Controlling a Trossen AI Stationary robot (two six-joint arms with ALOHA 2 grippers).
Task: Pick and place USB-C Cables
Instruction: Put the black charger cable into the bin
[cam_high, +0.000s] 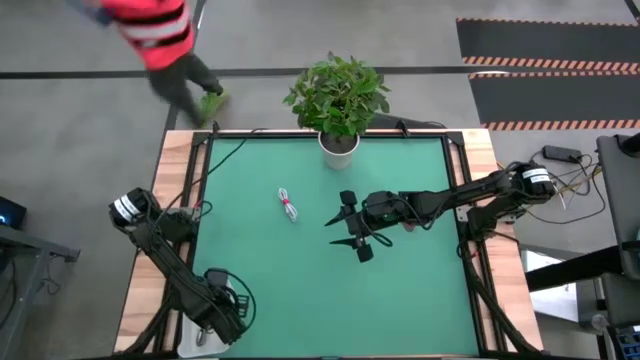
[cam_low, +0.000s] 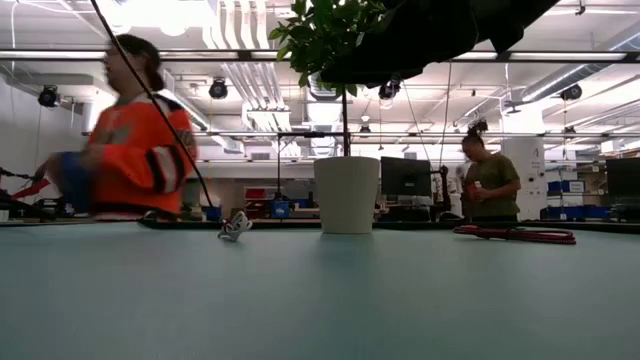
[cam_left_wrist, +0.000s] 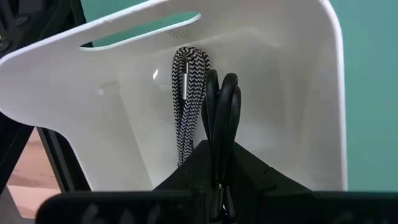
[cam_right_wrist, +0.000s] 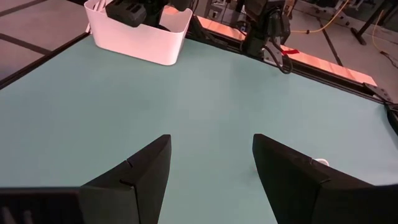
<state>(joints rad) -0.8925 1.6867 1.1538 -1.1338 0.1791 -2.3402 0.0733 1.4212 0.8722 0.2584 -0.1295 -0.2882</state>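
The table (cam_high: 400, 290) is green and the bin (cam_left_wrist: 298, 93) is white. In the bin, one cable (cam_left_wrist: 185, 99) has a black-and-white zigzag pattern, and the cable beside it (cam_left_wrist: 222, 118) is black. The cable on the table (cam_high: 288, 204) is white with red.

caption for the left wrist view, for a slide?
Left gripper shut on a black cable, lowering it into the white bin beside a black-and-white braided cable.

Glossy white plastic bin (cam_left_wrist: 298, 93); braided cable (cam_left_wrist: 186, 99), probably fabric; matt mat (cam_high: 400, 290).
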